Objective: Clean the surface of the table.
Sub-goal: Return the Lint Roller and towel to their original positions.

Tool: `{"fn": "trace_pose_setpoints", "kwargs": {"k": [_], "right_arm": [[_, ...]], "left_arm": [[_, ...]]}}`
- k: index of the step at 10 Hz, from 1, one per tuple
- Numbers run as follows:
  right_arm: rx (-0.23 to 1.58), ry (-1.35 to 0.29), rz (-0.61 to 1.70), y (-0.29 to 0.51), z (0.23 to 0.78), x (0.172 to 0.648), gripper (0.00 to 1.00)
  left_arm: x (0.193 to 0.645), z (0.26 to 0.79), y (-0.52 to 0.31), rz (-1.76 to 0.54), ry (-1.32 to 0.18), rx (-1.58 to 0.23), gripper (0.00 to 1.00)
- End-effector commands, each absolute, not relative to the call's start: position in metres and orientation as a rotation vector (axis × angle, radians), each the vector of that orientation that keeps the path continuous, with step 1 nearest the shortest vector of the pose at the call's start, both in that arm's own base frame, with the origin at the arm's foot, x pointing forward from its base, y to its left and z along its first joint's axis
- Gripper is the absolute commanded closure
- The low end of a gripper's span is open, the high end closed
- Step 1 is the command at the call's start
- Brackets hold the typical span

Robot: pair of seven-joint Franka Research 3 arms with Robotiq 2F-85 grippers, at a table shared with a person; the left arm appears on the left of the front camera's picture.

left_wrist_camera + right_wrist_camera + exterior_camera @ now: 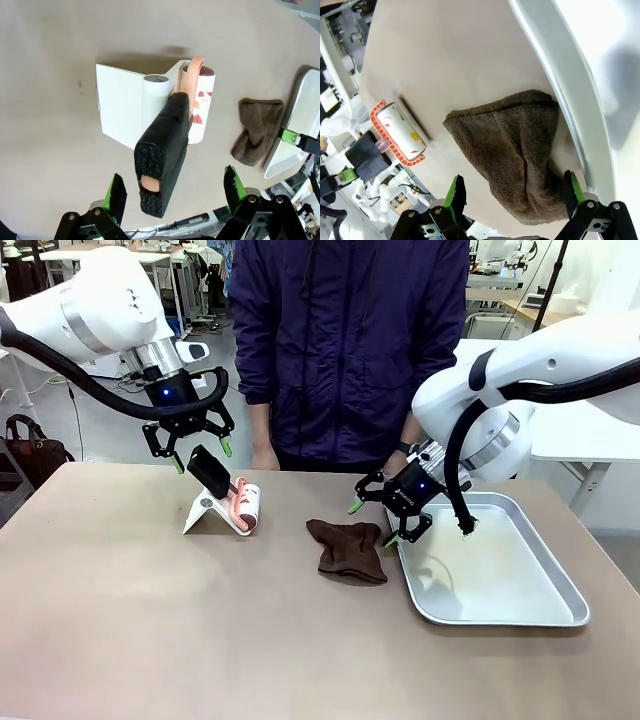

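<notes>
The taupe-brown table [150, 620] spreads wide across the scene, and two cleaning tools lie on it: a lint roller [245, 506] resting in its white stand [205, 512] at the left-centre, black handle [210, 472] sticking up toward the far left, and a crumpled brown cloth [347, 549] near the middle, close to the left rim of a shallow silver tray [560, 580] on the right. The left gripper [197, 450] hangs just above the roller's handle with its jaws spread wide and nothing between them; in the left wrist view the handle end [156, 170] sits between the green-padded fingers [117, 192] but apart from both. The right gripper [372, 522] hovers by the far-left corner of the tray, just beside the cloth, also wide open and empty; its wrist view shows the cloth [515, 145] lying between the two fingertips, below them. A person stands at the far edge, hands low. Judging by this, no wiping is under way: each arm is either about to pick up or has just let go. To carry on cleaning, one gripper must descend, close squarely on the handle or a raised fold of cloth, and drag it across the bare top.
</notes>
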State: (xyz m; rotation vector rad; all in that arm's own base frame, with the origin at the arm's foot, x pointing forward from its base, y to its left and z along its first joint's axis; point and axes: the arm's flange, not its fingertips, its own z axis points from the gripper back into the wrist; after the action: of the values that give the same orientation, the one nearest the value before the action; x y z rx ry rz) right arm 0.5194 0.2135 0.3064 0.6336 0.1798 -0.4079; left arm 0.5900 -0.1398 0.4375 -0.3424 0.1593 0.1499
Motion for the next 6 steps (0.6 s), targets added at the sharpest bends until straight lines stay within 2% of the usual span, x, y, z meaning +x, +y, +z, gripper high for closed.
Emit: {"fn": "trace_pose_setpoints", "kwargs": {"k": [1,4,6], "right_arm": [[0.738,0.186,-0.346,0.198,0.318,0.509,0.00],[0.943,0.183,-0.272,0.134,0.348,0.482,0.00],[1.029,0.215,-0.262,0.091,0.360,0.461,0.00]], "left_arm": [[0.574,0.449,-0.128,0.146,0.150,-0.371,0.00],[0.506,0.469,-0.071,0.096,0.128,-0.635,0.00],[0.454,0.466,0.003,0.055,0.108,-0.879,0.00]]}}
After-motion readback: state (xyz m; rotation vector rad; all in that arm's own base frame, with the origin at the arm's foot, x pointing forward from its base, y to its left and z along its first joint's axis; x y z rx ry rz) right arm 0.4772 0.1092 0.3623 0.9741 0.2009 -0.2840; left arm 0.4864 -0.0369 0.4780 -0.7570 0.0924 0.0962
